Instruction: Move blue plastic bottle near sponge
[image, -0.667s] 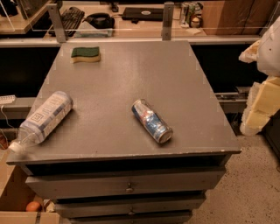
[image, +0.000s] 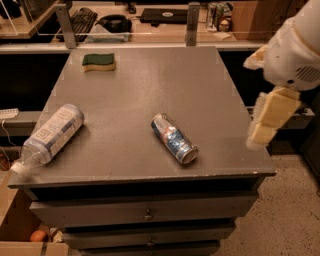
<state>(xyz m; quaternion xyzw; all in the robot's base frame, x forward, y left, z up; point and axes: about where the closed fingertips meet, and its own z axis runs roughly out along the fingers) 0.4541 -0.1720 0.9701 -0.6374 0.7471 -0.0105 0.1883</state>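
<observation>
Blue plastic bottle (image: 50, 134) lies front-left, sponge (image: 98, 62) back-left, well apart.
Your end effector (image: 270, 120) hangs beyond the right edge of the surface (image: 165, 85); it is open and empty. Bottle label unreadable.

arm (image: 295, 55) is showing at the upper right, angling downward | gripper (image: 264, 125) is hanging at the right side, tilting down and left

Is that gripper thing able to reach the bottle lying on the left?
Probably yes: the gripper hangs beyond the table's right edge, the blue plastic bottle lies uncovered; only a low can lies between them.
</observation>
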